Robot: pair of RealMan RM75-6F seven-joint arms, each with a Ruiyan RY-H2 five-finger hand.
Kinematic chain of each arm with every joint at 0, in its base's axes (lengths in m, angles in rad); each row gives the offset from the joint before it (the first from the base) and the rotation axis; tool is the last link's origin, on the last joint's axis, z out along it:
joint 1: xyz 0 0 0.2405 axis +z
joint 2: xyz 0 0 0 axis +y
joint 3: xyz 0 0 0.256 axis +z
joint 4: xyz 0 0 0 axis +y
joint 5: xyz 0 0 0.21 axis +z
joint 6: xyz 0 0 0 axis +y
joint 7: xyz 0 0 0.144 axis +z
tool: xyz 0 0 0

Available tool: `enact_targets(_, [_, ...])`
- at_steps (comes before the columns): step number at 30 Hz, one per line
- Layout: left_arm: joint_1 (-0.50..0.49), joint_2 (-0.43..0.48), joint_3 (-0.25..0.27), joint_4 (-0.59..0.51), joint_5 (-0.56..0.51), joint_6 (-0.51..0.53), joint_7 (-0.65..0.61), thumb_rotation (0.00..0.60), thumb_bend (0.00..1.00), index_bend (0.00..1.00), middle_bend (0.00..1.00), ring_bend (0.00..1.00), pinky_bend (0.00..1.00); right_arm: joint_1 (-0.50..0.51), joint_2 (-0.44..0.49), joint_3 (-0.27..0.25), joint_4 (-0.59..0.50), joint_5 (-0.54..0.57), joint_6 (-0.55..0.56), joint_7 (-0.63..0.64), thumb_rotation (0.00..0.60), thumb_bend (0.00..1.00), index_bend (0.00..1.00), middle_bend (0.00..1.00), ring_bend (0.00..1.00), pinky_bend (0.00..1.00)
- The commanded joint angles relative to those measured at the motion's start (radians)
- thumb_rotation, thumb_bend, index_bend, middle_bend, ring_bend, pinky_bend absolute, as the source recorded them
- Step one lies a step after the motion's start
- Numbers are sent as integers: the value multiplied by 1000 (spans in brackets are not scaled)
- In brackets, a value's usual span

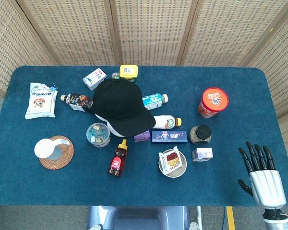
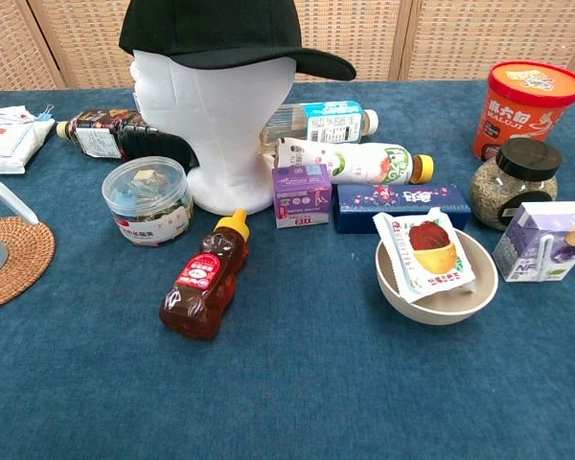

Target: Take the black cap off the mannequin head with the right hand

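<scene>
Woven screens stand behind a blue-covered table point(image 1: 33, 191) crowded with small goods. At its middle the black cap point(image 1: 119, 106) sits on the white mannequin head point(image 2: 220, 125), brim pointing toward the robot's right. The right hand point(image 1: 263, 173) hovers at the near right corner, well apart from the cap, fingers straight, slightly apart and holding nothing. To my eye the reach is the risk: between hand and cap lie a dark-lidded jar point(image 1: 200, 134), a small carton point(image 1: 202, 154), a bowl point(image 1: 173, 163) with a snack packet, and a flat blue box point(image 1: 169, 136), and a low sweep could knock them. Pulling on the brim alone might tip the head onto the bottles just beside it. The left hand shows in neither view. From above, the cap hides nearly all of the head, and the chest view cuts off the cap's crown.
</scene>
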Motion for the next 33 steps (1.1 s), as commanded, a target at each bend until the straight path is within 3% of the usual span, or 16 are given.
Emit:
enact_targets(1, [2, 0, 0, 0, 1, 2, 0, 600, 197, 0, 0, 0, 55, 2, -1, 0, 2, 0, -2, 2, 600, 3, 114, 17, 7, 9])
enact_targets(8, [14, 2, 4, 6, 18, 15, -14, 600, 198, 0, 0, 0, 55, 22, -5, 3, 1, 7, -31, 34, 600, 2, 102, 17, 10, 15])
enact_targets(13, [15, 3, 3, 6, 13, 10, -15, 600, 198, 0, 0, 0, 55, 93, -14, 30, -36, 16, -116, 72, 600, 2, 30, 21, 24, 48])
enact_targets(18, [16, -1, 4, -1, 17, 12, 9, 600, 197, 0, 0, 0, 55, 179, -32, 67, -78, 31, -211, 103, 600, 1, 22, 22, 32, 74])
enact_targets(33, [17, 3, 0, 2, 8, 1, 6, 600, 197, 0, 0, 0, 55, 373, -319, 188, -12, 47, -289, -23, 600, 2, 0, 59, 34, 104])
